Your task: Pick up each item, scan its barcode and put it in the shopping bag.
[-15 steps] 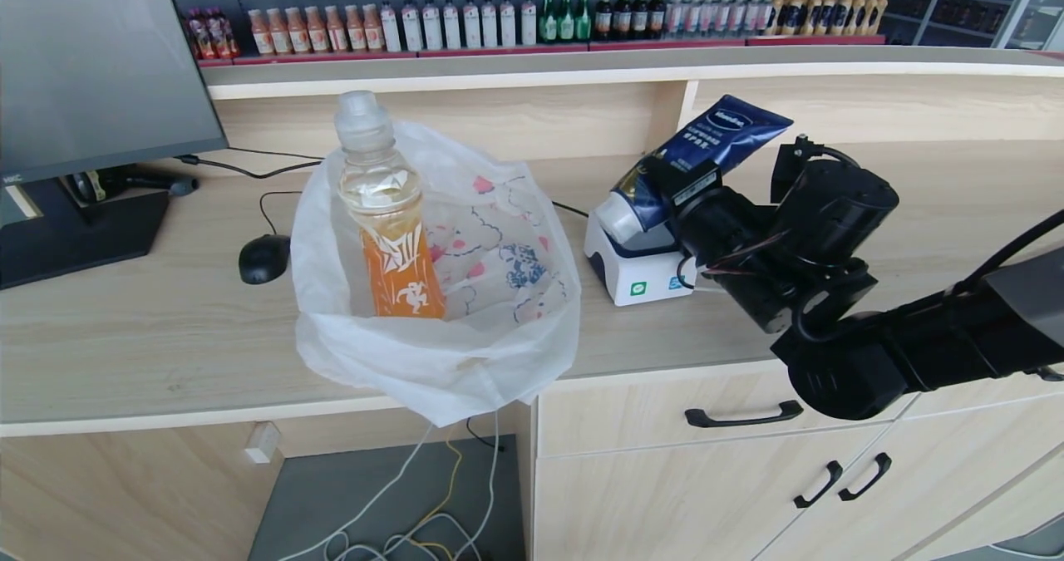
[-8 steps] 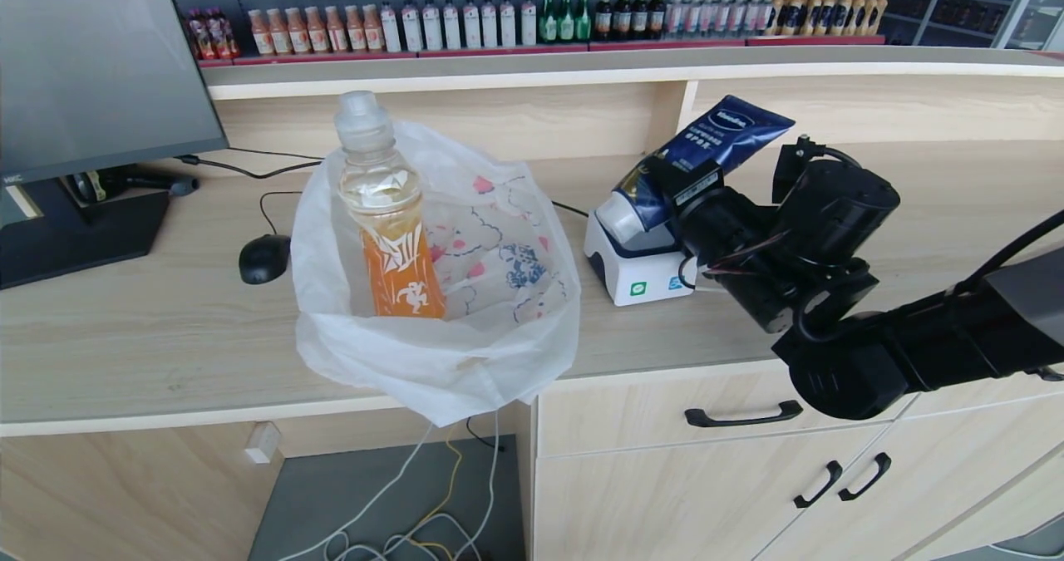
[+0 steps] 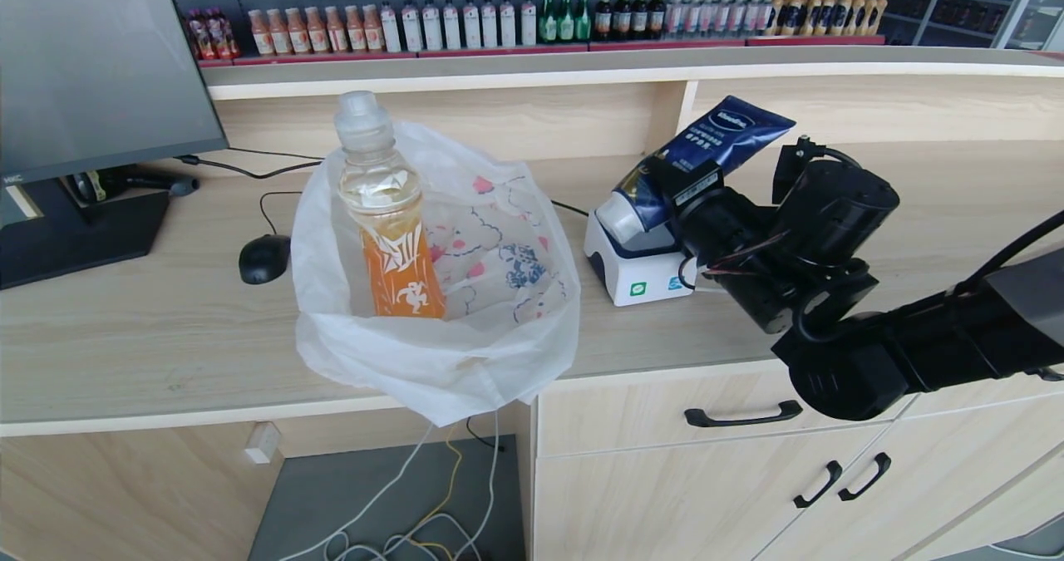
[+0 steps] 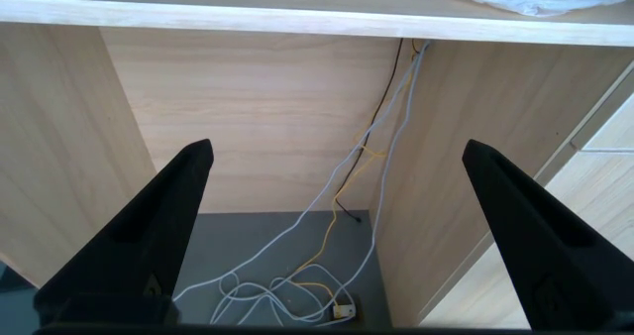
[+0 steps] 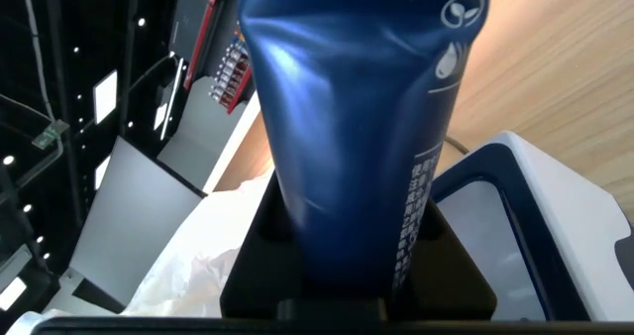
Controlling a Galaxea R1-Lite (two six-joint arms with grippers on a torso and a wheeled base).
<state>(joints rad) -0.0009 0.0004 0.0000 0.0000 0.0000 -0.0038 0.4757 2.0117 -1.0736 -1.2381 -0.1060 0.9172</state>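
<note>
My right gripper point(image 3: 675, 180) is shut on a dark blue tube point(image 3: 713, 144), holding it tilted just above the white barcode scanner point(image 3: 633, 259) on the counter. From the right wrist the blue tube point(image 5: 357, 117) rises between my fingers, with the scanner point(image 5: 540, 226) beside it. The white shopping bag point(image 3: 465, 295) stands open left of the scanner, and an orange drink bottle point(image 3: 384, 212) stands upright in it. My left gripper point(image 4: 337, 231) hangs open below the counter edge, with nothing between its fingers.
A monitor point(image 3: 91, 62) and a black mouse point(image 3: 263, 258) sit at the counter's left. Behind the counter runs a shelf of bottles point(image 3: 532, 21). Drawers with black handles point(image 3: 742, 417) lie under the right arm. Cables point(image 4: 327, 246) trail down below the counter.
</note>
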